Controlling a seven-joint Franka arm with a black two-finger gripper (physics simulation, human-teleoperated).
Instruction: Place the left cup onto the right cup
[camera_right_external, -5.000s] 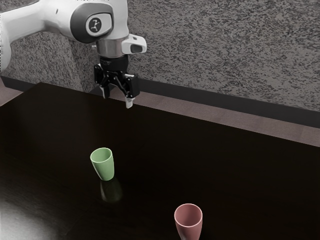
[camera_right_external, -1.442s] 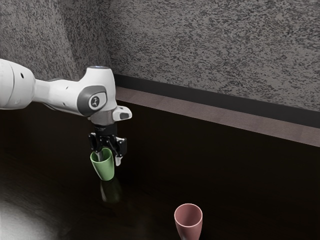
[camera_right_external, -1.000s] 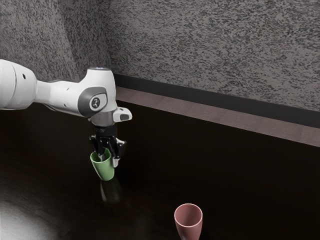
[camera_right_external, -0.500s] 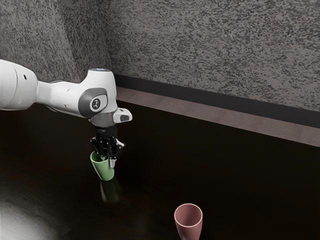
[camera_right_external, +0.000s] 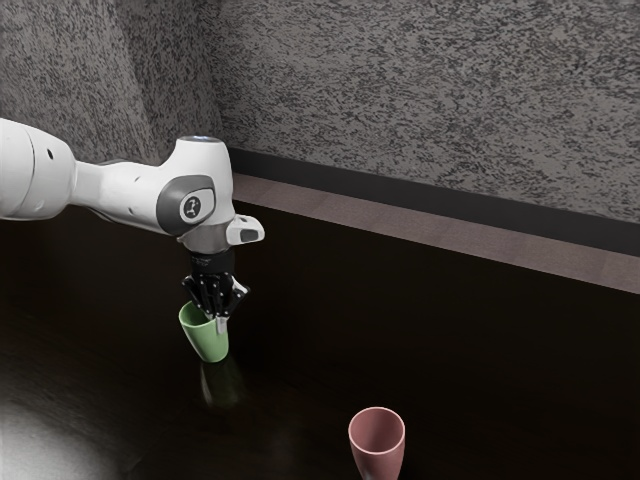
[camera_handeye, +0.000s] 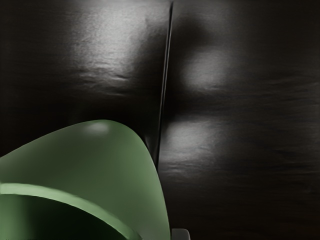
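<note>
A green cup stands at the exterior view's left on the dark table, tilted slightly. My gripper is at its rim, fingers pinched together on the cup's wall at the side toward the exterior view's right. In the wrist view the green cup looms large right under my hand. A pink cup stands upright near the front edge, to the right of and nearer than the green one, well apart from my gripper.
A grey speckled wall rises behind the table, with a brown ledge along its foot. A thin seam runs across the tabletop under my hand.
My hand came down from high above to the green cup's rim. Over the last second the fingers closed on the rim, and the cup shifted slightly.
</note>
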